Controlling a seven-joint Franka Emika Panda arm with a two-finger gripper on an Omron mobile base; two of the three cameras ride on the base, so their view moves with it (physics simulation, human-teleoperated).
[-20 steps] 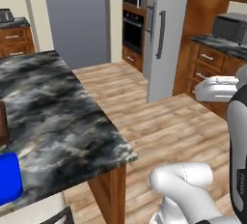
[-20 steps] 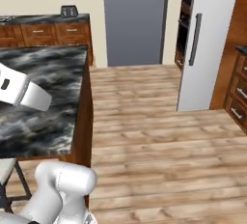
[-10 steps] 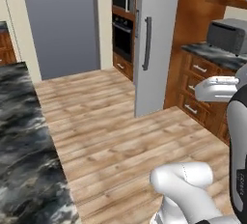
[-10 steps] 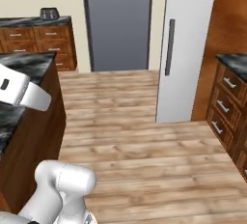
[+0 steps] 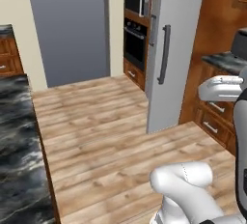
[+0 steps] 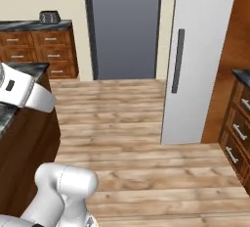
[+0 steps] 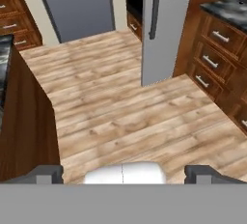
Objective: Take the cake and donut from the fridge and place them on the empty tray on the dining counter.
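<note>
**Robot faces the shut fridge across the wood floor**

The fridge point(image 5: 173, 49) is tall and silver-grey. It stands in the upper right of the left base view, and its door is shut. A dark handle point(image 5: 164, 54) runs down the front of it. In the right base view the fridge point(image 6: 200, 50) sits on the right side, and in the hand view it is at the top middle point(image 7: 164, 25).

The dining surface point(image 5: 19, 155) is black with white veins. It fills the lower left of the left base view. In the hand view its brown side point(image 7: 24, 131) is on the left.

The claw point(image 7: 123, 172) is at the bottom of the hand view. Its two dark tips are spread far apart, and nothing is between them. Below it is just the wood floor point(image 7: 120, 107).

A black oven point(image 5: 135, 39) sits in the wall to the left of the fridge. A small dark thing point(image 6: 49, 16), maybe a toaster, stands on the far surface in the upper left of the right base view. Brown drawers point(image 7: 217, 59) are on the right of the hand view
</note>
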